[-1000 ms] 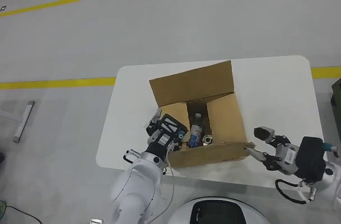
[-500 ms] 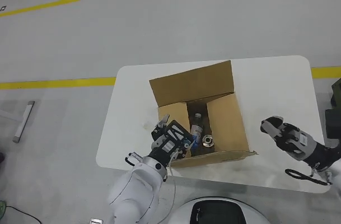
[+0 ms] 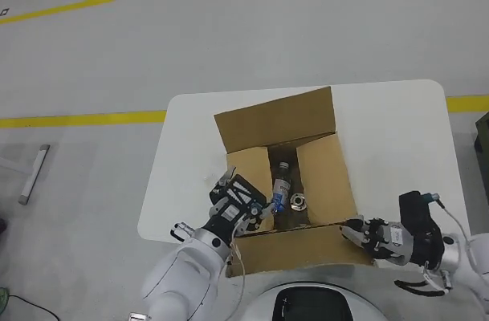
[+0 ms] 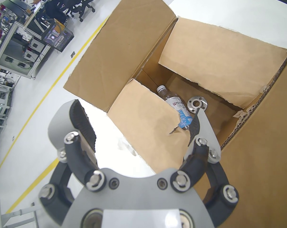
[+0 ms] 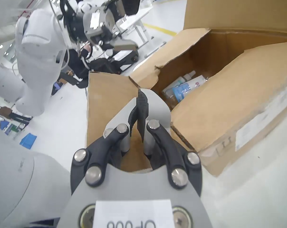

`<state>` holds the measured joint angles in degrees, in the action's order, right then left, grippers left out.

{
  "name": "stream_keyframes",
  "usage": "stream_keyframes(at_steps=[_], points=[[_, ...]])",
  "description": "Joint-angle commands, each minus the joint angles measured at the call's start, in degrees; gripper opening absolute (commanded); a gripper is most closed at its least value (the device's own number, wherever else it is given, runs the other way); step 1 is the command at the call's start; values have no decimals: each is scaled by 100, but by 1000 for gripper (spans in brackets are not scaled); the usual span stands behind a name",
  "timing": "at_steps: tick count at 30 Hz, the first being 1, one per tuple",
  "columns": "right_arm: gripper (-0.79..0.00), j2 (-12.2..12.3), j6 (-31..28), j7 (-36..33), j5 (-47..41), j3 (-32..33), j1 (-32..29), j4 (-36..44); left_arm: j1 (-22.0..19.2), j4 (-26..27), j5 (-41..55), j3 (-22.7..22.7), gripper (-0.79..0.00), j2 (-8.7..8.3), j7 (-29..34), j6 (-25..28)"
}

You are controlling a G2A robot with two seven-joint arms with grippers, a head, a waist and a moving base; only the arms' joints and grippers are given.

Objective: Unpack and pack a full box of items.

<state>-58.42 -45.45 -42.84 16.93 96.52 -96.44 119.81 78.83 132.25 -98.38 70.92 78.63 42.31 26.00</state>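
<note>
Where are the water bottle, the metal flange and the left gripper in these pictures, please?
water bottle (image 4: 178, 106): left wrist view, on its label.
metal flange (image 4: 192, 104): left wrist view, on its ring face.
left gripper (image 4: 136, 109): left wrist view, midway between its open fingertips.

Bright, even overhead light is flooding the white worktop (image 3: 389, 120) around the cardboard box (image 3: 276, 120). Soft shadow is filling the box's inside, and straight lines are bowing toward the wrist views' edges.
</note>
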Motion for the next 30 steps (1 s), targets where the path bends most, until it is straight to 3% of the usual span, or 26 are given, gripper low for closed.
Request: stream_keyframes(at_steps=[1,8,15,22,28,30], points=[[-785,17,-92,-99,84,-23,-46,-6,7,-19,34,14,0,-4,-20,-33],[-785,44,-112,-103,913,-168,-101,-50,-34,-294,117,-148,0,1,-118,-275],[-785,38,-3,499,1271,-181,-127,-182,-151,-742,215,-604,0,52,-130,-670],[-785,64,120,1133,855,572,-393,-32,-378,-1231,18,-905,0,106,-30,-1124],[-785,25,585,1830,1139,1072,-656,106,-559,-1671,-539,-1113,0,127,24,-1298],[-785,9,658,2039,1145,1091,-711,116,-573,-1767,-640,-1148,-108,135,10,-1377]])
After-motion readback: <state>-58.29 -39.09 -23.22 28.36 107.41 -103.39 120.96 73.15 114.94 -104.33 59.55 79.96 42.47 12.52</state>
